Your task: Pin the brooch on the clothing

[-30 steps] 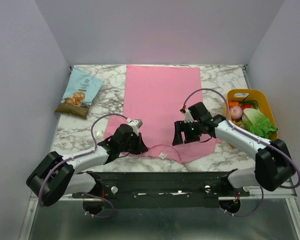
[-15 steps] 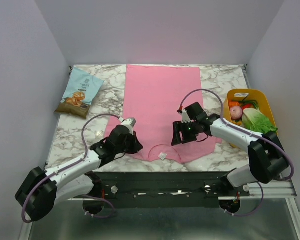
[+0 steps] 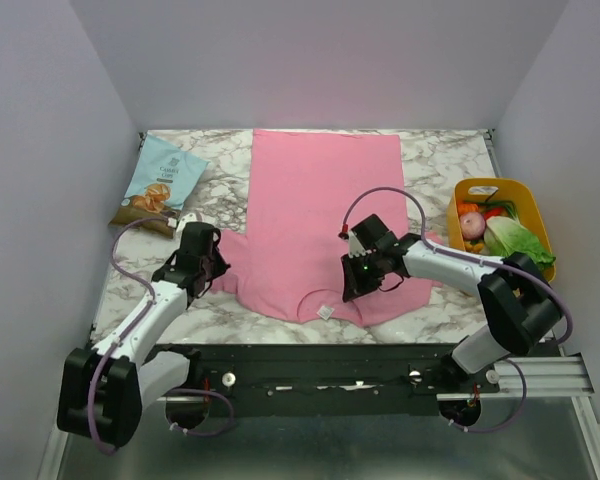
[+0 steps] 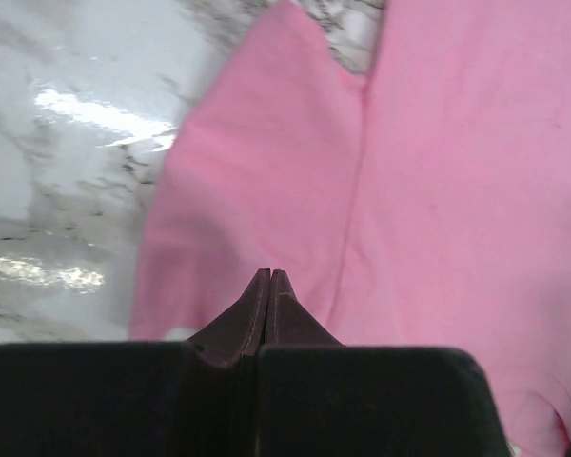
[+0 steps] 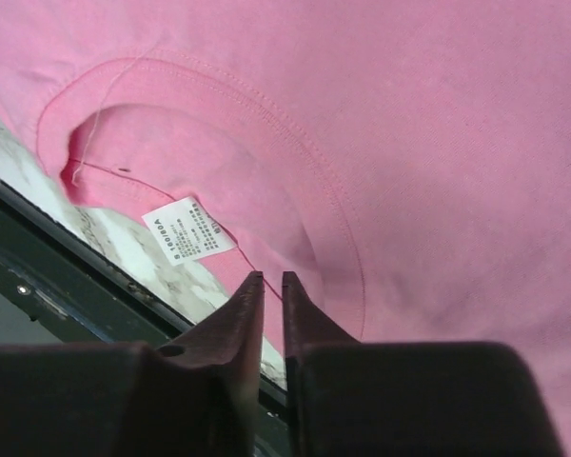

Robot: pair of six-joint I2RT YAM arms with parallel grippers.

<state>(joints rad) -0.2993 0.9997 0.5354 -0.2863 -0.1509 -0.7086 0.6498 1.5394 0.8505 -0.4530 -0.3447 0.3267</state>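
The left gripper (image 4: 269,278) has its jaws pressed together and empty, over the sleeve (image 4: 247,171) at 8 o'clock of the large soft pink short-sleeved T-shirt (image 3: 320,200). The right gripper (image 5: 269,281) has jaws all but together with nothing visible between them; the small white neck label (image 5: 188,231) lies at their 10 o'clock. The tiny silvery brooch appears in no view. It is probably light, stiff and slippery, so pinch it by its edge; the limp fabric will ruck.
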